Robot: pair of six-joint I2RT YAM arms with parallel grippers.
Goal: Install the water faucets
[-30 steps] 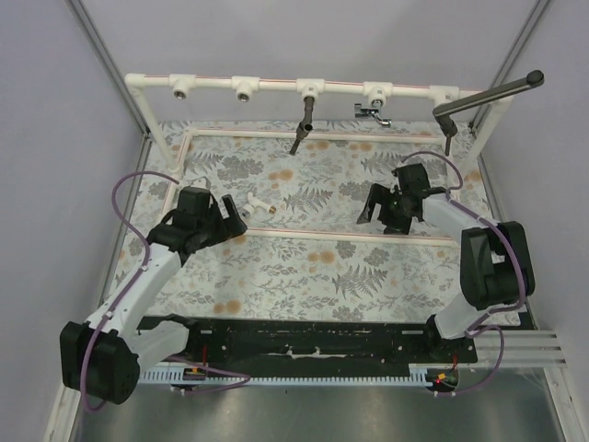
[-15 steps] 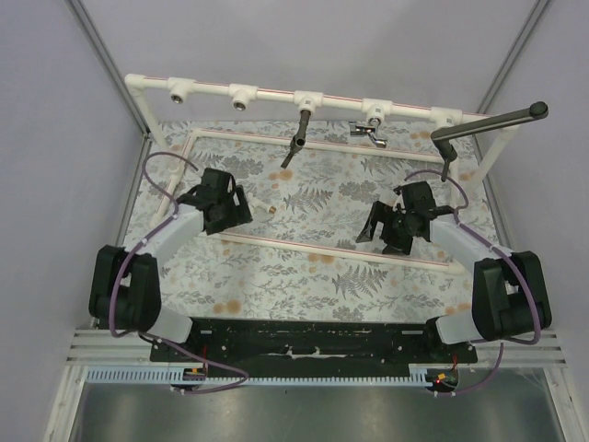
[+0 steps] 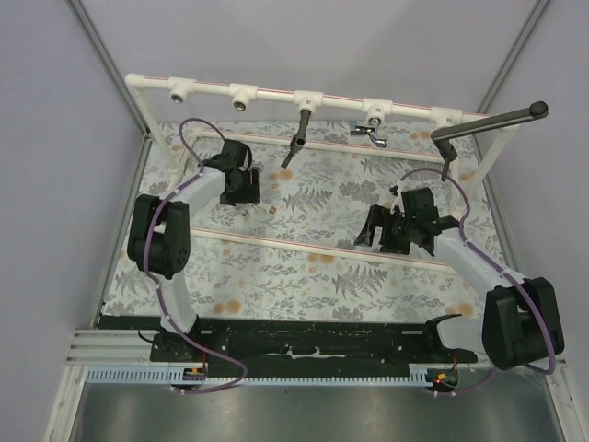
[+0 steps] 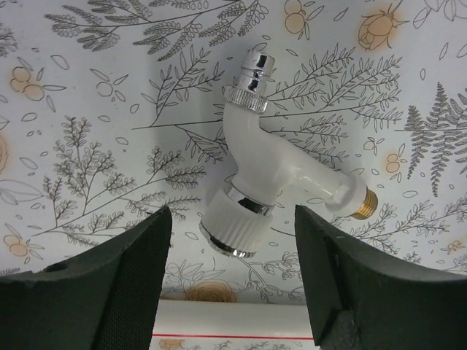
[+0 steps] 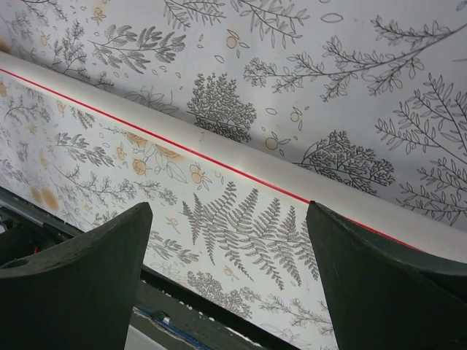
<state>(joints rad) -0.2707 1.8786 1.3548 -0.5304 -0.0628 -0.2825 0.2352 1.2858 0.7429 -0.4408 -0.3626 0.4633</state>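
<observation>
Left tool has swung onto the white faucet and straddles its knob, jaws narrowing yet still apart; we expect pickup next. Right tool gapes empty.

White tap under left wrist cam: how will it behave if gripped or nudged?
Probably rigid and light: the white tap looks like moulded plastic. Its elbow shape should stop it rolling, though it may pivot on the ribbed knob. Smooth body could slip; the ribs likely grip better.
</observation>
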